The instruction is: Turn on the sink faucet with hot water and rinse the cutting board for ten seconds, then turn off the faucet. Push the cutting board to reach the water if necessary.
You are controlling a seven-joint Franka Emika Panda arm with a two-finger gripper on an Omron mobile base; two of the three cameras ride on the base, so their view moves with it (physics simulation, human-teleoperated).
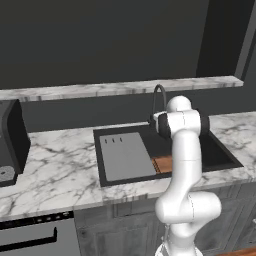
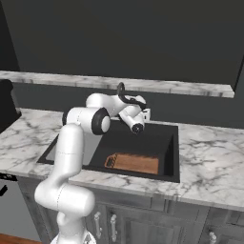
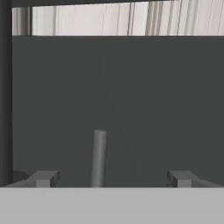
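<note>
Marble tabletop (image 1: 55,165), black sink (image 2: 169,157): fingers (image 3: 43,178) spread wide, holding nothing, faucet lever (image 3: 99,157) upright between them, untouched. Right base view adds the cutting board (image 2: 136,163) flat on the sink floor, well below the hand.

Sink (image 1: 222,159) set into the counter (image 1: 55,167), faucet (image 1: 159,97) at its back edge. Cutting board (image 2: 136,163) lying in the basin toward the front, grey slab (image 1: 125,156) just left of it. Ledge (image 1: 100,90) running along behind, appliance (image 1: 12,142) far left on the counter.
</note>
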